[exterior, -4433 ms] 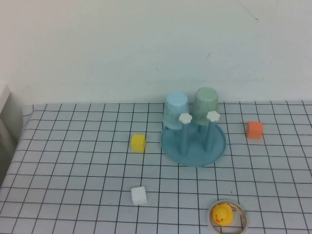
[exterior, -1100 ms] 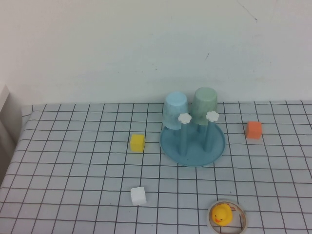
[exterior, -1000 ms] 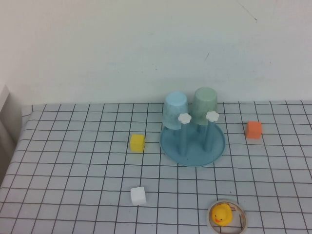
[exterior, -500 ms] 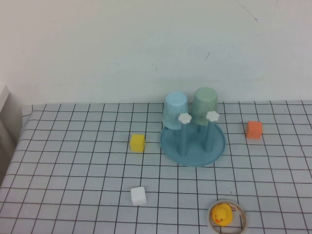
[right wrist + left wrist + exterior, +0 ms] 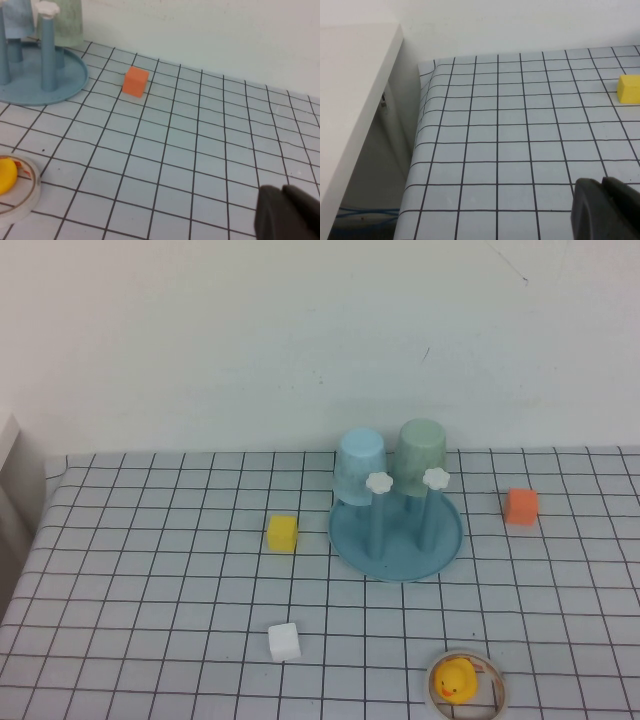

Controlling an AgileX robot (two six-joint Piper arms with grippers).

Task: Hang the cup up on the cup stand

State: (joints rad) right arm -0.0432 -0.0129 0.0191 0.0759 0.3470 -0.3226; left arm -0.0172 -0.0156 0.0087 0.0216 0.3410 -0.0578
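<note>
The pale mint-green cup sits upside down over a back peg of the blue cup stand, next to a light blue cup. Two front pegs with white flower knobs stand bare. In the right wrist view the cup and the stand show far from my right gripper, which is shut and empty over the cloth. My left gripper is shut and empty above the table's left part, away from the stand. Neither arm shows in the high view.
A yellow block, a white block and an orange block lie on the checked cloth. A yellow duck sits inside a small ring near the front. The table's left edge drops beside a white board.
</note>
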